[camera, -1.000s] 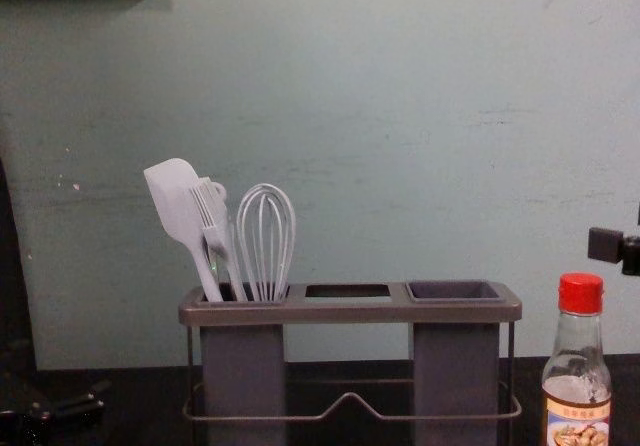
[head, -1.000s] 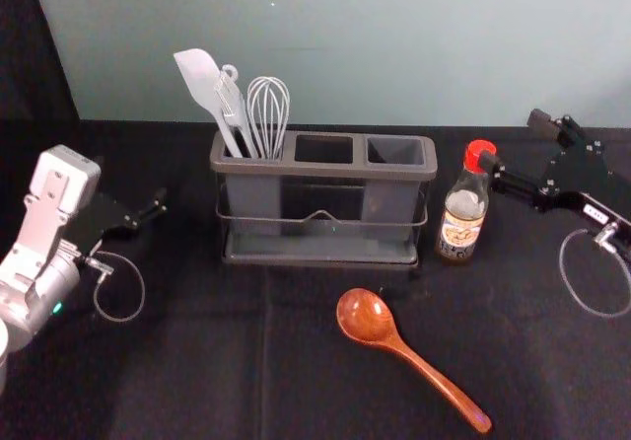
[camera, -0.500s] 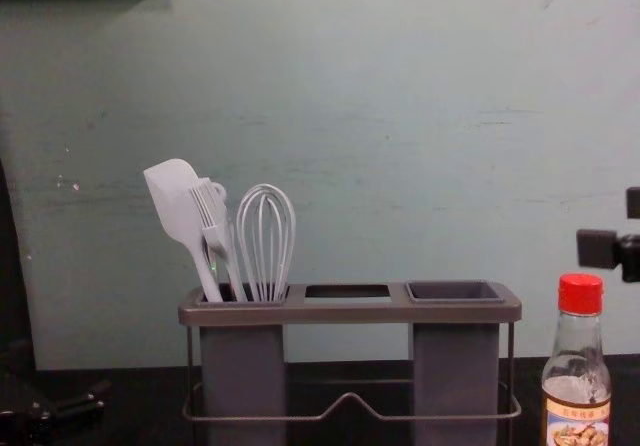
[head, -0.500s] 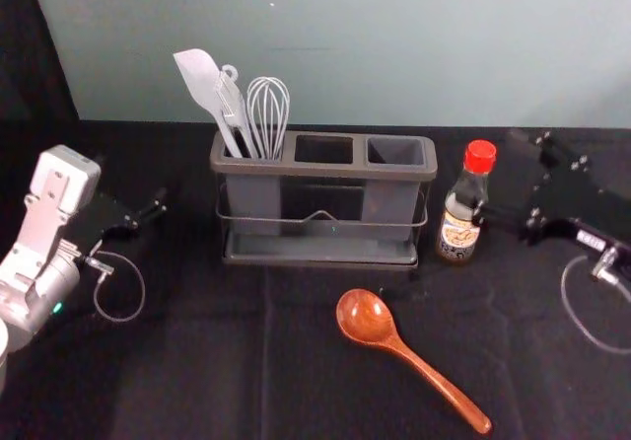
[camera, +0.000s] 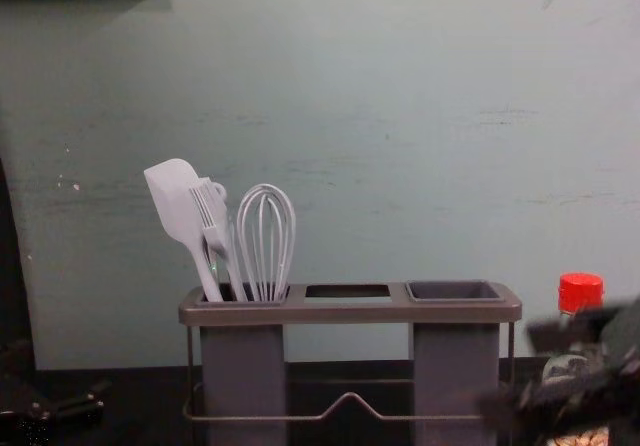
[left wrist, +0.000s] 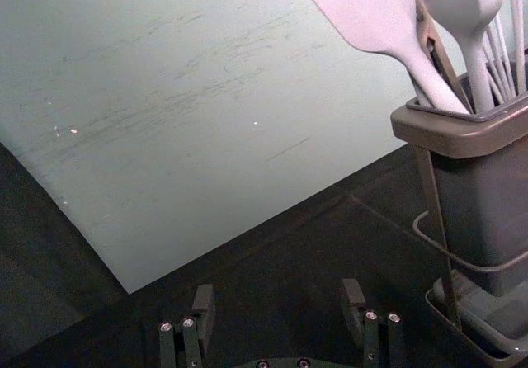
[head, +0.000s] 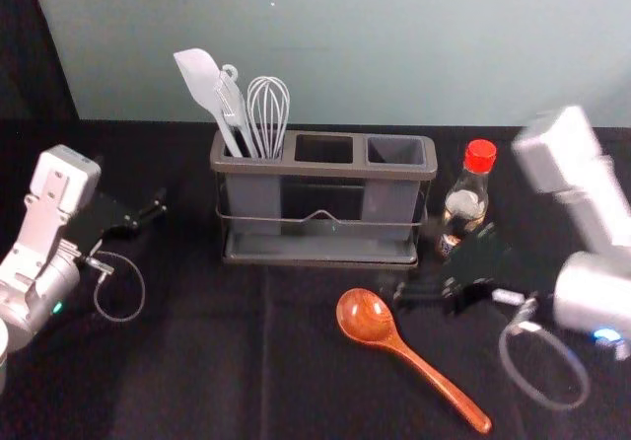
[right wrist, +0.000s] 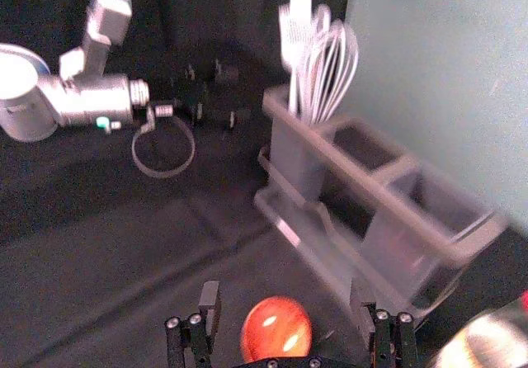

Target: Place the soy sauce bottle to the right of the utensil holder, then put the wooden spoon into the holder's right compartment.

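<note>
The right gripper [head: 442, 260] is open over the table, in front of the soy sauce bottle [head: 466, 201] and right of the wooden spoon's bowl. Upright, the bottle stands just right of the utensil holder [head: 323, 169]; the gripper partly covers it in the chest view. In the right wrist view the spoon's red-brown bowl [right wrist: 277, 328] shows between the spread fingers of the right gripper [right wrist: 285, 295], which hold nothing. The spoon [head: 424, 366] lies before the holder, handle toward the near right. Parked at the left, the left gripper [head: 138, 198] is open; its wrist view shows that gripper [left wrist: 279, 295] empty.
A white spatula [head: 202, 85], a brush and a whisk [head: 268, 110] stand in the holder's left compartment. The right compartment [head: 396, 150] has nothing in it. A pale wall [head: 335, 45] rises behind the dark-covered table [head: 187, 361].
The right gripper has moved away from beside the bottle's upper part, coming nearer and leftward toward the spoon, and lower in the chest view. Bottle, spoon and left arm have stayed put.
</note>
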